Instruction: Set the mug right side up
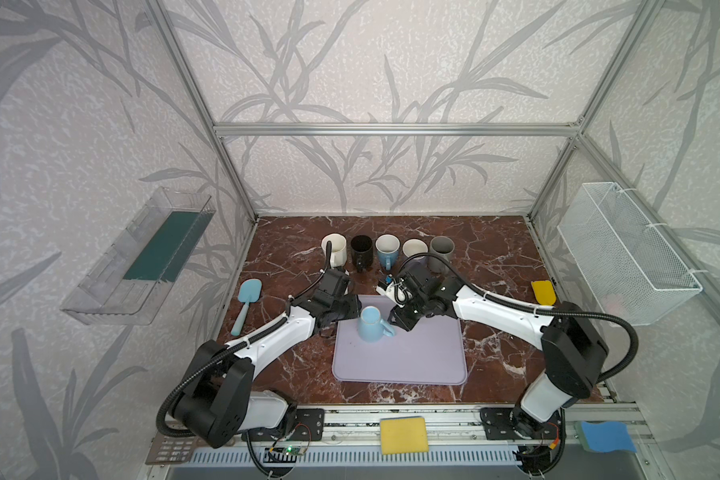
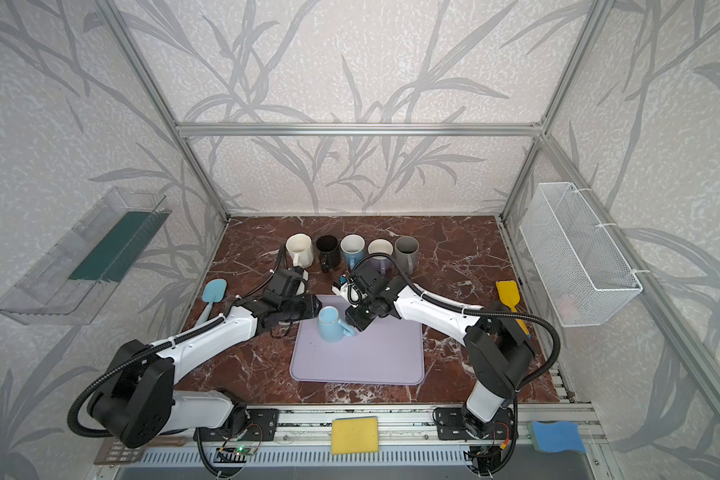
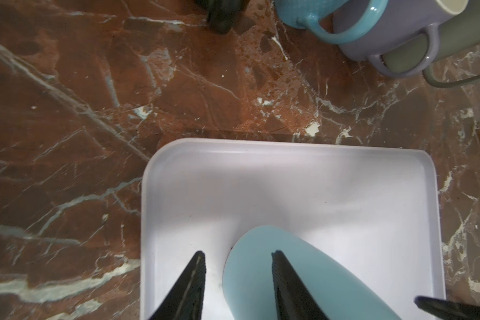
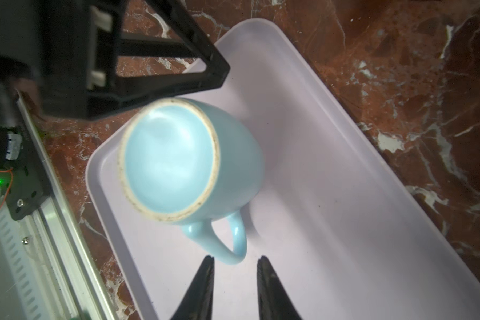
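A light blue mug [image 1: 370, 326] [image 2: 330, 326] stands upside down near the back left corner of the lavender tray [image 1: 412, 357] [image 2: 371, 357]. Its unglazed base ring faces up in the right wrist view [image 4: 169, 160], and its handle points toward my right gripper. My left gripper [image 1: 351, 311] [image 3: 237, 252] is open at the mug's left side; one finger [image 3: 286, 279] lies over the mug's wall [image 3: 250, 282], the other beside it with a gap. My right gripper [image 1: 398, 322] [image 4: 234, 261] is narrowly open, its tips just short of the handle [image 4: 233, 243], holding nothing.
Several upright mugs line the back of the marble table, from white [image 1: 334, 248] to grey [image 1: 442, 251]. A blue spatula [image 1: 246, 303] lies left, a yellow one [image 1: 543, 291] right. Sponges [image 1: 404, 434] sit on the front rail. A wire basket [image 1: 624, 249] hangs on the right wall.
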You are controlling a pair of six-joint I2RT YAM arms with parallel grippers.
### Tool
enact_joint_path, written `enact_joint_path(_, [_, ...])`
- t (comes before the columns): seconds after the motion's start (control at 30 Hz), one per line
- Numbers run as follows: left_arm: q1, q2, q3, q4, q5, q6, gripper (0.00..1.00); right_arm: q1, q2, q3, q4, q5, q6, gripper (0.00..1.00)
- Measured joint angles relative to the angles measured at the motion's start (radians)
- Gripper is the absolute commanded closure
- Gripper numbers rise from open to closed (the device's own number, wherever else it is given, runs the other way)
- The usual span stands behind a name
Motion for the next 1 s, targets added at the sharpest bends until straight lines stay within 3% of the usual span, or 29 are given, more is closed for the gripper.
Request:
enact_joint_path(0.43, [0.000, -0.086, 0.009, -0.030, 0.002, 0.021, 0.57, 0.049, -0.002, 0.026, -0.099, 0.014, -0.043, 0.52])
enact_joint_path(0.67, [0.000, -0.182, 0.009, -0.080, -0.039, 0.021, 0.57, 0.071, 0.043, 0.061, -0.127, 0.018, -0.056, 0.57])
enact_joint_path(1.0, [0.000, -0.187, 0.009, -0.124, -0.055, 0.021, 0.56, 0.076, 0.163, 0.163, -0.185, 0.043, -0.068, 0.66])
